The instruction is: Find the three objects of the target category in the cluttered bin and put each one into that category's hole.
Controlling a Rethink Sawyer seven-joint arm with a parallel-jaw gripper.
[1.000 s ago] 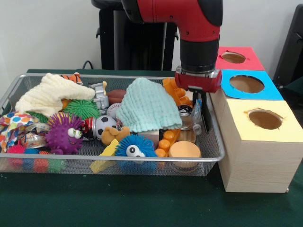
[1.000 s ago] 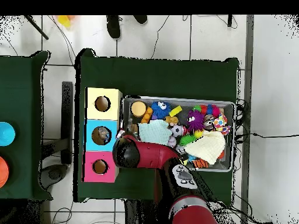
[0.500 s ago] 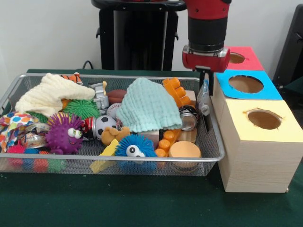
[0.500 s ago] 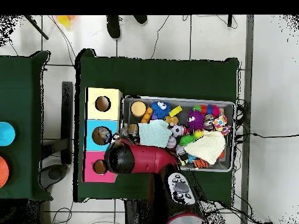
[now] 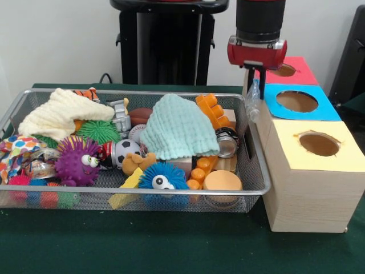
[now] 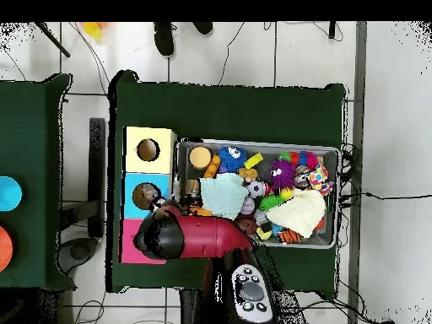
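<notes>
My gripper (image 5: 255,85) grips a small clear bottle (image 5: 253,104), lifted just above the wire bin's (image 5: 137,189) right end — beside the blue-topped box's hole (image 5: 297,101), not yet over it

Bright, even light; soft shadows

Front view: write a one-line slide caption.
Sawyer's gripper carries a small clear bottle above the wire-mesh bin's rim, beside the blue-topped box's hole.
</notes>
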